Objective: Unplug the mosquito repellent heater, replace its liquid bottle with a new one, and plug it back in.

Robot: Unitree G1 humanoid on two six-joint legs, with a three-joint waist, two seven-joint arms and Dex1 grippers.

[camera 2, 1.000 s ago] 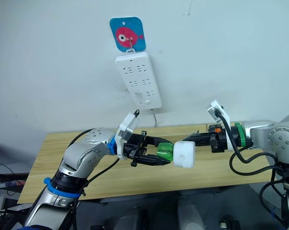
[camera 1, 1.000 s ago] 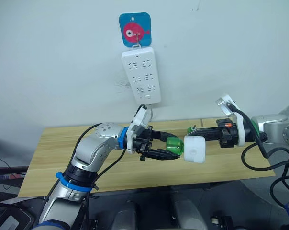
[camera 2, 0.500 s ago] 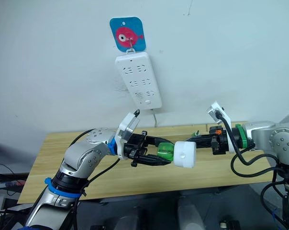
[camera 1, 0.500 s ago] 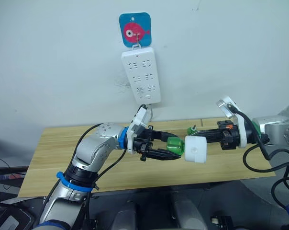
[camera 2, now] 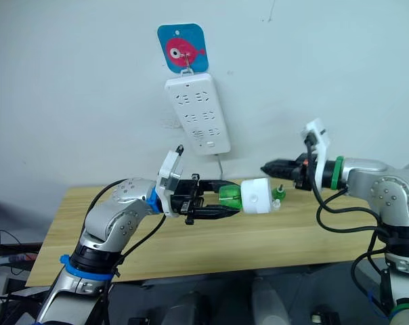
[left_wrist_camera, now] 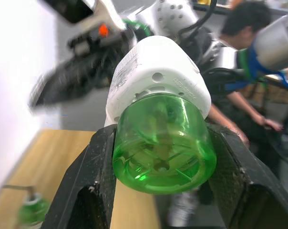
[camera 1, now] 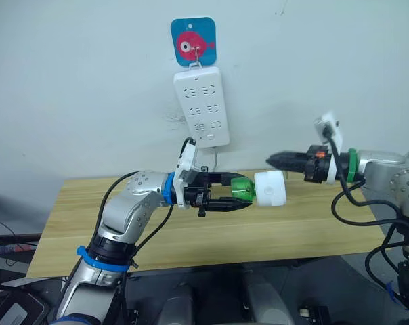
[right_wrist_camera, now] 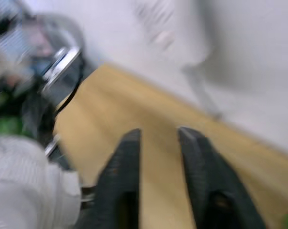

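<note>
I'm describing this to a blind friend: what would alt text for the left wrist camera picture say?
Two black fingers of the left gripper clamp a clear green bottle, which sits in the white mosquito repellent heater. Beneath lies a wooden table.

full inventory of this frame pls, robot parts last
Mosquito repellent heater: 1, white, in the air above the table, on the green bottle.
Green bottle: 1, clamped in the left claw, screwed into the heater.
Second bottle: 1, green, standing on the table.
Power strip: 1, white, hanging on the wall.
Fish sticker: 1, blue and pink, above the strip.
Table: 1, wooden.
Person: 1, background of the left wrist view.
Left claw: shut on the bottle.
Right claw: apart from the heater.
</note>
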